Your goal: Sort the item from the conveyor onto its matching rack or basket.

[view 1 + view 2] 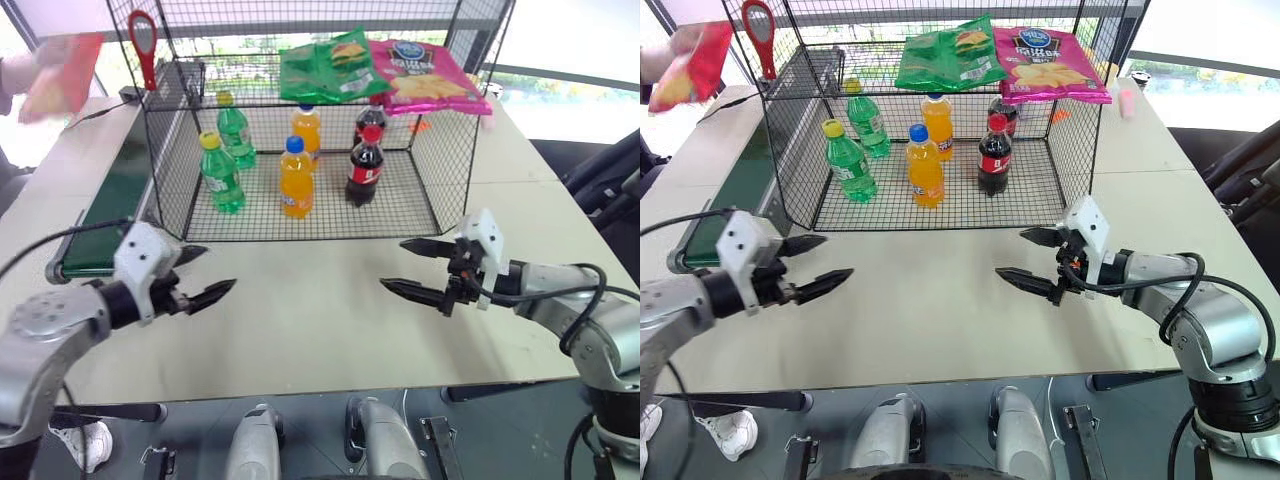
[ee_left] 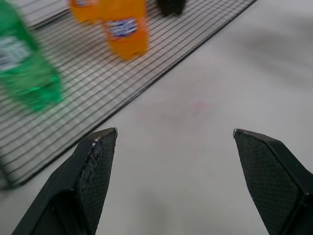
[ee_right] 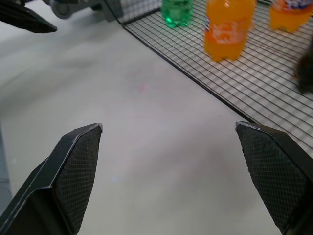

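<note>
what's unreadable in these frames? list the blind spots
- Shiny red crinkly chip bag: motion-blurred in a person's hand at the left edge of the eye views; print unreadable, and whether it is above the belt cannot be told.
- Long dark green conveyor belt: far end hidden behind the black wire-mesh cage.
- Rear cola bottle: mostly hidden behind the front cola bottle.
- Green soda bottle: blurred and cropped in the left wrist view.

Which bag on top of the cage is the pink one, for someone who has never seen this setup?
Find the big black wire cage on the pale table, with drink bottles on its lower floor. Two chip bags lie side by side on its flat top shelf. The pink bag is the one toward the robot's right, showing yellow chips and a blue logo; its neighbour, the green bag, lies left of it.
</note>
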### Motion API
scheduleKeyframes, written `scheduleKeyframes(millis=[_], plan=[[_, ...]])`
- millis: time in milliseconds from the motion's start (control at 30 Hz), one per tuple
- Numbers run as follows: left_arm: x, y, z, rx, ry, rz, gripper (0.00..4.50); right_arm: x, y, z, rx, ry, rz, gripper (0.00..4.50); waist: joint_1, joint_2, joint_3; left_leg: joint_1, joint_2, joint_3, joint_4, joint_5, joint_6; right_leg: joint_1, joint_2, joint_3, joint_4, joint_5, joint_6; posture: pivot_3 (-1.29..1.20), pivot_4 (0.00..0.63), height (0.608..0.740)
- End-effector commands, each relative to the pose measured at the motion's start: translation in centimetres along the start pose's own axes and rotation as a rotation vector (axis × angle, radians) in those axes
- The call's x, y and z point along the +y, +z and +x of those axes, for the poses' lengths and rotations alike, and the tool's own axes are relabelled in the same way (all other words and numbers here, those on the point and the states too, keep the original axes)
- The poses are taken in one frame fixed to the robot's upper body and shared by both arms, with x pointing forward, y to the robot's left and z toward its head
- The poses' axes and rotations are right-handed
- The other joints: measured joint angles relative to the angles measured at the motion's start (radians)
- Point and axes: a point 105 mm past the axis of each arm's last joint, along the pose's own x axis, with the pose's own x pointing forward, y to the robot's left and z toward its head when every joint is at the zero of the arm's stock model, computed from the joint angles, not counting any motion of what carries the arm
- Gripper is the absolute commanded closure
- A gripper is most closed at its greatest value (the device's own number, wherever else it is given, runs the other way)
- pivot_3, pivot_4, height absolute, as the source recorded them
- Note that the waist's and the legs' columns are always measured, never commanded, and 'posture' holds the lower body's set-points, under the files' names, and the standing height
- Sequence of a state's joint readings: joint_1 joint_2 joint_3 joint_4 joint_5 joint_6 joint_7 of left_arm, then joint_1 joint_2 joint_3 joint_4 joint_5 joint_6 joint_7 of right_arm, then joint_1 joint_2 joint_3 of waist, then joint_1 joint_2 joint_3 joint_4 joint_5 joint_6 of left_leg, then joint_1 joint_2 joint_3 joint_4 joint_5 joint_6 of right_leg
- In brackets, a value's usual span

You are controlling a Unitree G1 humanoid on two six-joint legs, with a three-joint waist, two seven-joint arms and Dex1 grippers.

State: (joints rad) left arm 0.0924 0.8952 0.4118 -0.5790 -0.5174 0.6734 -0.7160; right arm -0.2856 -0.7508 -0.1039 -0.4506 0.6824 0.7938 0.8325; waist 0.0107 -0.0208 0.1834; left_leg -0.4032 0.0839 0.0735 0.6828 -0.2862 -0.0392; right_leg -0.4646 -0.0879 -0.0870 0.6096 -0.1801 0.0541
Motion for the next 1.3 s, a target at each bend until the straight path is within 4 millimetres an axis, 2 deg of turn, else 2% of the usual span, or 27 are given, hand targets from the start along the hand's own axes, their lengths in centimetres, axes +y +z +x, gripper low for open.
scheduleKeyframes(millis=[33, 167, 400, 467, 633, 867, 967, 1300], plan=[[3.4, -0.6, -3.2, 0.075, 0.204, 0.244, 0.50, 0.9, 2.2, 0.4, -0.059, 0.035, -0.052, 0.00, -0.001, 0.001, 0.000, 0.000, 0.000, 0.000, 0.000, 0.000, 0.000, 0.000, 0.000, 0.000, 0.000, 0.000, 0.000, 0.00, 0.150, 0.740], [6.4, -2.0, -6.6, 0.087, 0.426, 0.346, 0.50, 1.1, 2.6, 1.0, -0.052, 0.054, -0.068, 0.00, 0.004, 0.000, 0.000, 0.000, 0.000, 0.000, 0.000, 0.000, 0.000, -0.001, 0.000, 0.000, 0.000, -0.001, 0.001, 0.00, 0.150, 0.740], [10.5, -3.4, -10.9, 0.215, 0.686, 0.681, 0.50, 1.4, 3.5, 1.2, -0.046, 0.082, -0.109, 0.00, 0.001, 0.000, 0.000, -0.001, 0.001, 0.002, 0.000, 0.000, 0.000, -0.002, -0.001, 0.000, 0.000, 0.000, 0.000, 0.00, 0.150, 0.740], [10.9, -3.8, -10.8, 0.229, 0.679, 0.733, 0.50, 0.9, 3.0, 1.2, -0.012, 0.067, -0.124, 0.00, 0.001, 0.000, 0.000, -0.001, 0.001, 0.002, -0.001, 0.000, 0.000, -0.003, -0.001, 0.000, 0.000, 0.000, 0.000, 0.00, 0.150, 0.740], [11.5, -2.9, -9.0, 0.161, 0.677, 0.811, 0.50, 0.9, 2.8, 1.2, -0.005, 0.056, -0.134, 0.00, 0.005, 0.000, 0.000, -0.002, 0.001, 0.003, -0.001, 0.000, -0.001, -0.003, -0.002, 0.000, 0.000, 0.000, 0.000, 0.00, 0.150, 0.740], [10.8, -3.1, -6.0, 0.140, 0.621, 0.930, 0.50, 1.1, 3.2, 0.7, -0.020, 0.038, -0.138, 0.00, 0.000, 0.000, 0.000, -0.003, 0.001, 0.005, -0.002, 0.000, 0.000, -0.004, -0.002, 0.000, 0.000, 0.001, -0.001, 0.00, 0.150, 0.740], [10.7, -3.4, -5.3, 0.133, 0.620, 0.932, 0.50, 1.0, 2.5, 0.7, -0.002, 0.020, -0.138, 0.00, 0.001, 0.000, -0.001, -0.002, 0.001, 0.005, -0.002, 0.000, 0.000, -0.004, -0.002, 0.000, 0.000, 0.001, -0.001, 0.00, 0.150, 0.740], [10.6, -3.3, -4.9, 0.115, 0.631, 0.942, 0.50, 1.2, 2.2, 0.6, -0.010, 0.022, -0.120, 0.00, 0.001, 0.000, -0.001, -0.002, 0.001, 0.005, -0.002, 0.000, 0.000, -0.004, -0.002, 0.000, 0.000, 0.001, -0.001, 0.00, 0.150, 0.740]])
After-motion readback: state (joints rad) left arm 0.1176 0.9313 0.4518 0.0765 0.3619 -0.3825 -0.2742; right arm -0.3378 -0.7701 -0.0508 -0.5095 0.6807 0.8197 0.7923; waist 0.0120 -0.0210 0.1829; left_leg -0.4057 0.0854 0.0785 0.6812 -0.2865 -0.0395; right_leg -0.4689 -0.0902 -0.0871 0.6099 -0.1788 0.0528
